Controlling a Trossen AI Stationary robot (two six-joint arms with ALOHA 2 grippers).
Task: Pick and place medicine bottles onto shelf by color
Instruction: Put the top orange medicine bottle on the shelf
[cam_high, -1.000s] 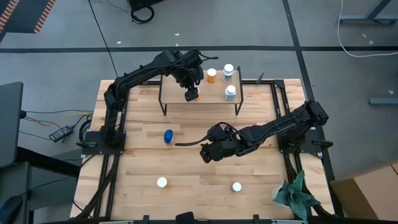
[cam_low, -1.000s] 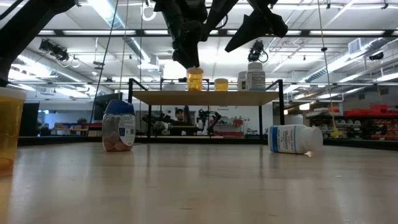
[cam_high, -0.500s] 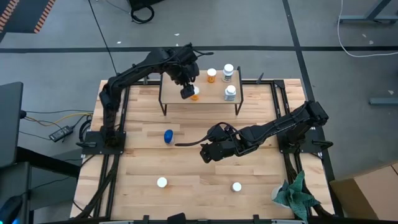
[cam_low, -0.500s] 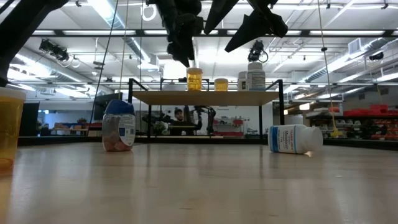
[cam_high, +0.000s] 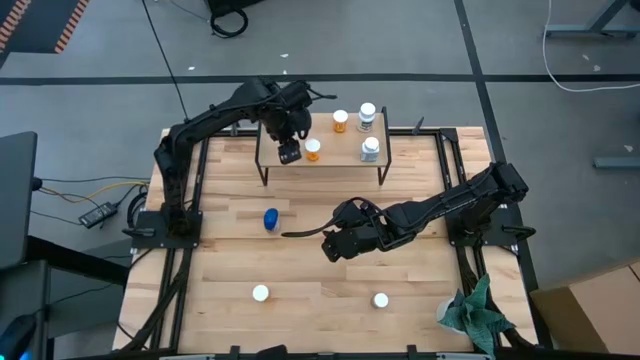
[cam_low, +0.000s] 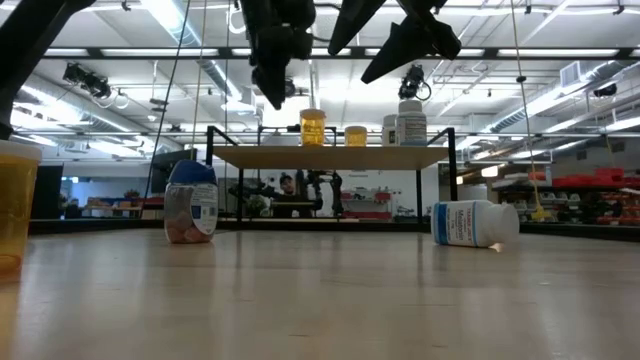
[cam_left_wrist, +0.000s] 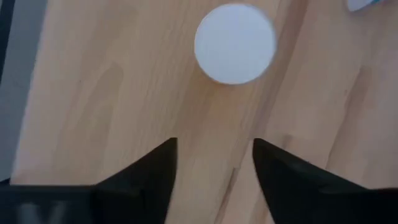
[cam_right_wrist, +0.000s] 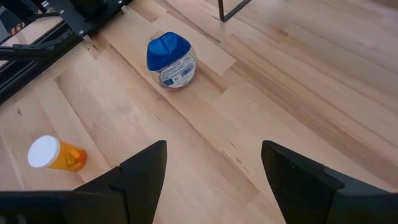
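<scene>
1. The left gripper (cam_high: 289, 152) hangs over the left part of the small light-wood shelf on thin black legs (cam_high: 345, 158). Its two dark fingers are spread and hold nothing. The orange pill bottle with a white cap (cam_high: 313, 150) stands upright on the shelf just beside it, toward the shelf's middle.
2. Three more bottles stand further along the shelf: a second orange bottle (cam_high: 340, 121) and two white bottles (cam_high: 369, 148), the whites grouped at the right end.
3. The right gripper (cam_high: 334, 246) hovers over the middle of the wooden table, fingers spread and empty. The squat clear bottle with a blue top (cam_high: 271, 219) lies just to its left, nearer this arm than the left one. It is probably the next pick.
4. Two white-capped bottles (cam_high: 260, 293) remain near the table's front edge, well apart from both grippers.
5. The right wrist view shows the blue-topped bottle (cam_right_wrist: 171, 59) ahead of its fingers, and an orange bottle standing upright.
6. The low view shows a white bottle toppled on its side (cam_low: 473, 222), which the right arm hides in the high view.
7. The left wrist view shows a round white cap (cam_left_wrist: 234, 43) and part of another bottle beyond its spread fingers.
</scene>
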